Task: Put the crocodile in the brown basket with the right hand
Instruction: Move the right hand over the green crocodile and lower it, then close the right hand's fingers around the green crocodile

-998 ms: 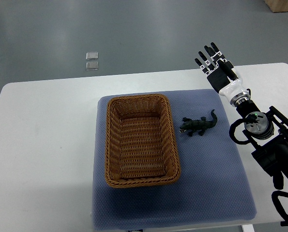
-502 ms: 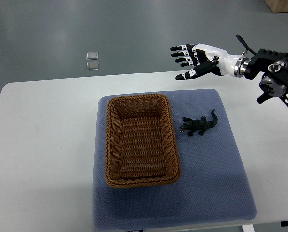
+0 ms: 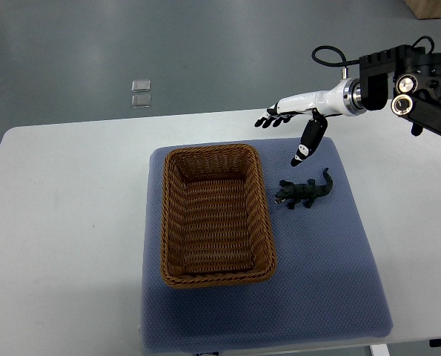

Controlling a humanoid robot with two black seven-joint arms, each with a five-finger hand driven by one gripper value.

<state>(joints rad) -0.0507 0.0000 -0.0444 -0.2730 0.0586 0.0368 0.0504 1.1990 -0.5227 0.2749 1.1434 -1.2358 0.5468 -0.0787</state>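
Here, a rectangular wicker basket (image 3: 215,216), brown and tightly woven, sits on a dimpled blue-grey mat (image 3: 331,274) over a smooth white table (image 3: 64,222), its ribbed floor in full view. The crocodile (image 3: 303,191), a small dark green knobbly toy, lies on the mat at the basket's 3 o'clock, just beside the rim. At the crocodile's 12 o'clock hovers the right hand (image 3: 298,115), white with black fingertips, fingers stretched flat, thumb pointing down, holding nothing.

One basket (image 3: 164,222), one crocodile (image 3: 303,191), one mat (image 3: 324,274), one table (image 3: 64,222). One right hand (image 3: 298,113) up at one o'clock, and two small floor squares (image 3: 141,93) at eleven.
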